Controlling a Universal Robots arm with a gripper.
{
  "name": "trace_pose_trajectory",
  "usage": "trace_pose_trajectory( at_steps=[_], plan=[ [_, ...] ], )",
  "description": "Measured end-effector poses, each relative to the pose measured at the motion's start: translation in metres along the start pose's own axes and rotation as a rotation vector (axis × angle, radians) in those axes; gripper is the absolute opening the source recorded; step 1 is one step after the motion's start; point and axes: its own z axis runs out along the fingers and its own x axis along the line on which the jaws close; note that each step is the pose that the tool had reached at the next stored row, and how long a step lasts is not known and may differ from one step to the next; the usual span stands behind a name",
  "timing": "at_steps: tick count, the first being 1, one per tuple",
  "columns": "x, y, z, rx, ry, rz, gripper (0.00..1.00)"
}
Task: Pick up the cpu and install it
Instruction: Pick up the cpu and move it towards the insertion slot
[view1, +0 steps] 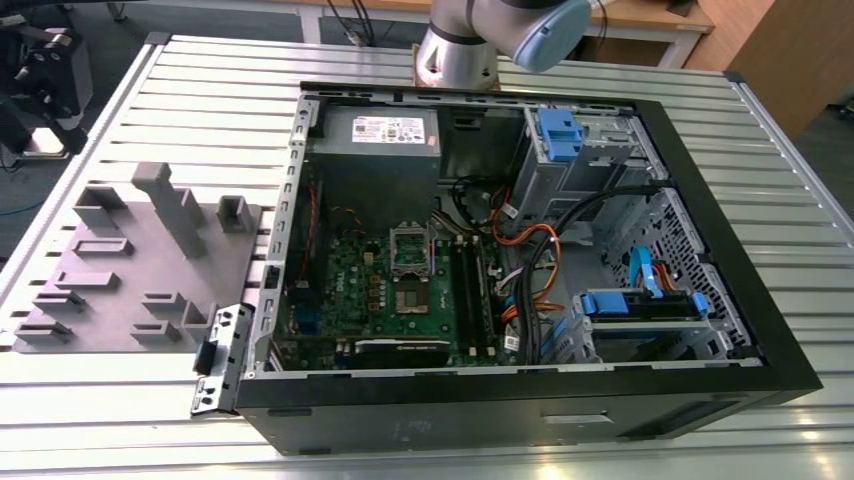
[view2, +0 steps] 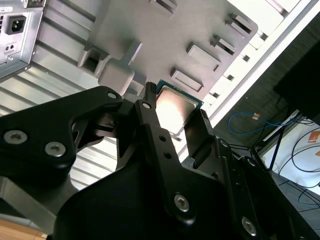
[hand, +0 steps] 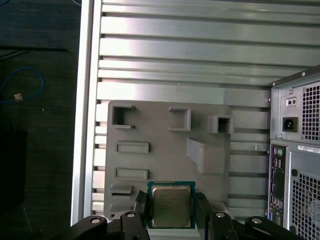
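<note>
The hand (hand: 171, 198) is closed on the cpu (hand: 171, 209); its two black fingers (hand: 202, 207) press on opposite edges of the chip. In both wrist views the cpu is lifted above the grey holder tray (hand: 165, 140). The tray lies on the ribbed metal desk (hand: 200, 55), beside the open computer case (view1: 534, 250).

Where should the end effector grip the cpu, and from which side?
Grip it by two opposite thin edges, coming in square to its flat metal top. The cpu is a thin flat square, so probably only its edges give parallel faces to pinch. In both wrist views the end effector appears to hold it this way, one finger on each side.
</note>
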Motion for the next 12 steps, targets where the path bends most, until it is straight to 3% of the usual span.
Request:
trace_pose_trajectory(
  at_steps=[6, 12],
  plan=[
    [-0.0073, -0.0002, 0.0001, 0.0, 0.0, 0.0, 0.47],
    [-0.008, -0.0002, 0.0, 0.0001, 0.0001, 0.0, 0.47]
  ],
)
